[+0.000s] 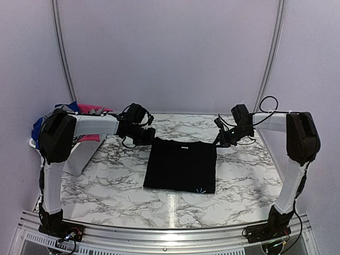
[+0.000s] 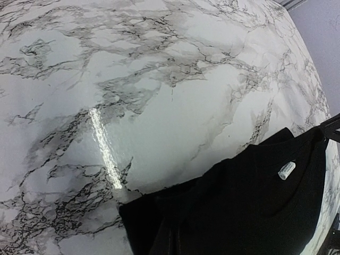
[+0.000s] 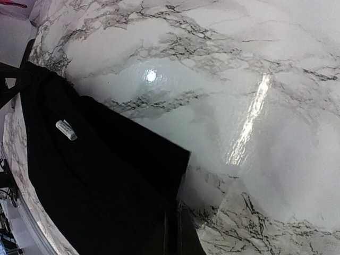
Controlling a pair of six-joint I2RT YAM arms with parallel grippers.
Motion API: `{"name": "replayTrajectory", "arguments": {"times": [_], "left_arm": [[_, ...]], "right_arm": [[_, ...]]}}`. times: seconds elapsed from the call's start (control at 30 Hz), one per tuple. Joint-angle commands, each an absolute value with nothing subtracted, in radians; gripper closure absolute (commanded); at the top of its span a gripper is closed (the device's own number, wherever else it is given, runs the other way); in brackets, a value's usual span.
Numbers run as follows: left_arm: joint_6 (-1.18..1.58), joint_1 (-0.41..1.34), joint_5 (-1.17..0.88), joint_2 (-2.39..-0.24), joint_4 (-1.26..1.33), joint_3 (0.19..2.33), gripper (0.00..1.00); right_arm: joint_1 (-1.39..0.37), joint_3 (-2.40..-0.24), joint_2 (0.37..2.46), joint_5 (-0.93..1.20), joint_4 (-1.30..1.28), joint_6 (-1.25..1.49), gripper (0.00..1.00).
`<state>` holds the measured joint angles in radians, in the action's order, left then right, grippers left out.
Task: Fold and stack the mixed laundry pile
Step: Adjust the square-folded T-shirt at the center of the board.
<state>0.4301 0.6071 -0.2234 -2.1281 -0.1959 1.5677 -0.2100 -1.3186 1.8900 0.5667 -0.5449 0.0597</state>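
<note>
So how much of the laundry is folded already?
Nothing is stacked yet. The black shirt lies flat on the table, narrowed to a rectangle, so its sides look folded in. Right now the left hand and the right hand are shut on its far corners, probably for the next fold. Left to do: the pile of clothes, blue, pink and grey, at the left.
</note>
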Motion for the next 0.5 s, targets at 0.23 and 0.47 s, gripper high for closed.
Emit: {"name": "replayTrajectory", "arguments": {"times": [0.23,0.47], "left_arm": [[0.442,0.561,-0.169,-2.227,-0.179,1.590,0.93],[0.409,0.555,-0.089,-2.094,-0.204,1.572,0.29]], "right_arm": [[-0.229,-1.512,2.088,0.452,-0.517,0.081,0.91],[-0.247,-1.710,2.059,0.384,-0.647,0.080,0.48]]}}
